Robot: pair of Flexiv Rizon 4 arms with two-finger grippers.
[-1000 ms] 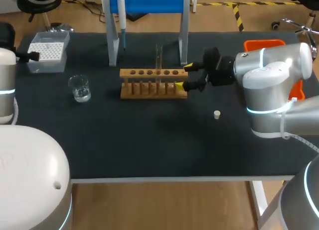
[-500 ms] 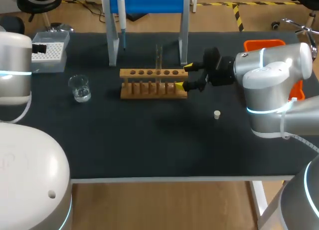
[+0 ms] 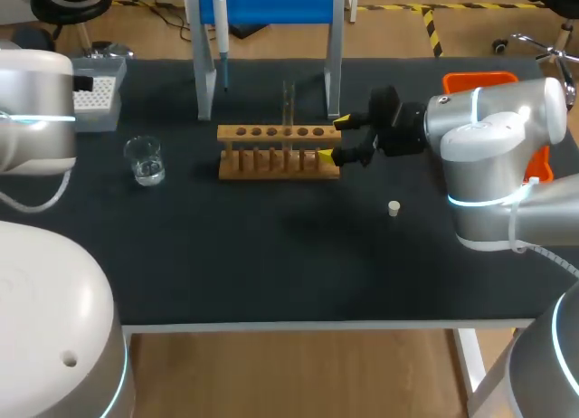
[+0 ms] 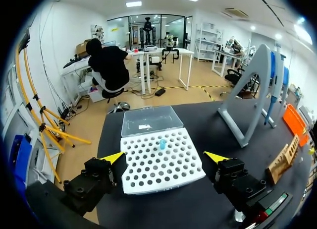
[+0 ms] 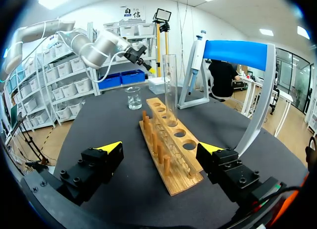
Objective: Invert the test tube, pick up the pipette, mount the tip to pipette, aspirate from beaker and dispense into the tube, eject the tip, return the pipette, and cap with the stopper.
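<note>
Test tube [image 5: 170, 87] stands upright in the wooden rack [image 5: 166, 159], in the third hole from the end nearest the right fingers [image 5: 110, 146]. Those fingers are spread wide, one yellow tip to each side of that rack end, with the tube well ahead of them and nothing gripped. The tube is clear glass, tall and narrow, rising high above the rack top. In the head view it [image 3: 289, 101] sits mid-worktop [image 3: 271, 255], just in front of the pipette [image 3: 220, 29] hanging on its stand. The left fingers [image 4: 115, 157] are also spread, hovering over the white tip box [image 4: 143, 174], which holds one blue tip [image 4: 162, 143].
</note>
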